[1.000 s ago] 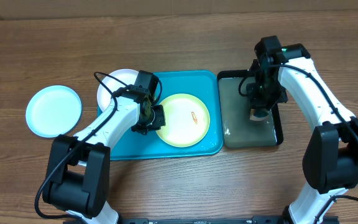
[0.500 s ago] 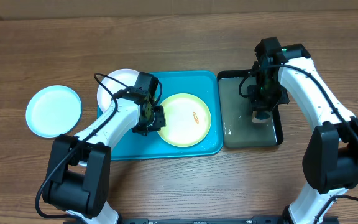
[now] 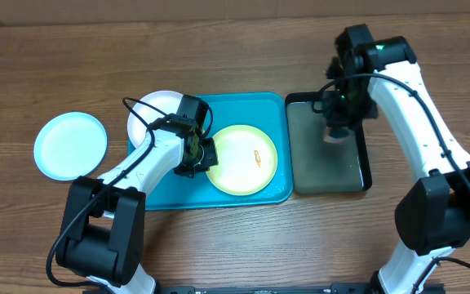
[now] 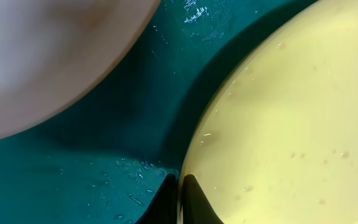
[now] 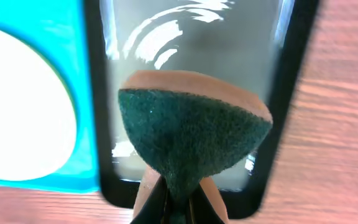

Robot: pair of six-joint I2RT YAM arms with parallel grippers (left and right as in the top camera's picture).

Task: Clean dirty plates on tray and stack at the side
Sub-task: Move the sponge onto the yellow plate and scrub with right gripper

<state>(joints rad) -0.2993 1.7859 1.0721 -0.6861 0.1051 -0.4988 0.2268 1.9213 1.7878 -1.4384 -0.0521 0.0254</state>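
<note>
Teal tray (image 3: 243, 104) carries the yellow-green plate (image 3: 239, 159); a black tray (image 3: 326, 175) sits just right of it. A white plate (image 3: 147, 114) overlaps the tray's far-left corner, and a pale cyan plate (image 3: 70, 145) lies left of the tray. The left gripper (image 4: 179, 198) pinches the yellow-green plate's rim; the right gripper (image 5: 178, 199), right of the tray, clamps a green-faced sponge (image 5: 191, 137).

Sheathed in glossy white along the left arm (image 3: 149, 157) and the right arm (image 3: 414, 98), with bulky black joints and bases. Looped with a thin black cable (image 3: 135, 112) near each wrist. Lit by one small green lamp (image 3: 375, 47). Tipped with slim black fingers (image 4: 194, 200).
</note>
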